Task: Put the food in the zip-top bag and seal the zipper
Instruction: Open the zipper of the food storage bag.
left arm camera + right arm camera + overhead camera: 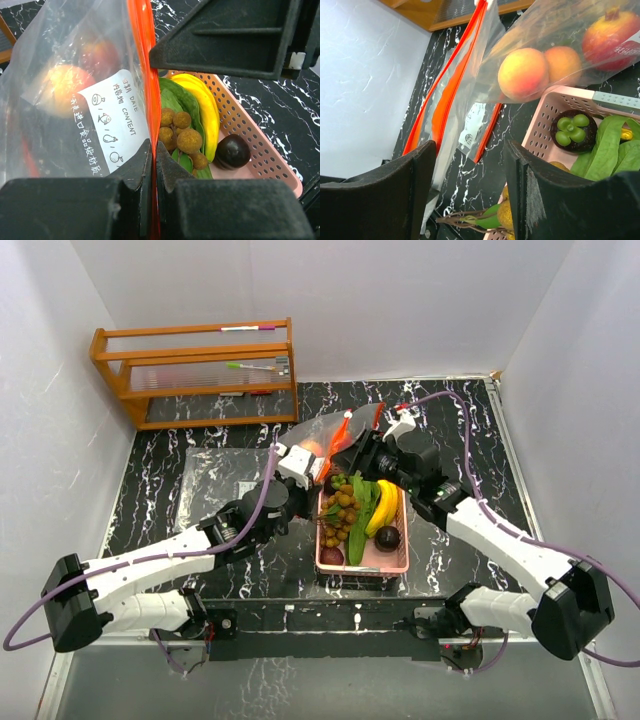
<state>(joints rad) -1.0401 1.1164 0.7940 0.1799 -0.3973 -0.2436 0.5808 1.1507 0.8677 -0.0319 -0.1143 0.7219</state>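
The clear zip-top bag (322,430) with an orange zipper (142,60) lies behind the pink basket (392,558). It holds two orange fruits (522,74) and a red one (612,35). My left gripper (153,165) is shut on the bag's orange zipper edge; it also shows in the top view (308,466). My right gripper (470,185) is open and empty over the basket's far end, beside the bag's mouth. The basket holds a longan bunch (182,135), bananas (207,112), leafy greens (182,100) and dark purple fruits (232,151).
A wooden rack (200,370) stands at the back left against the wall. A flat clear sheet (222,480) lies on the black marble table left of the basket. White walls close in on the left, back and right.
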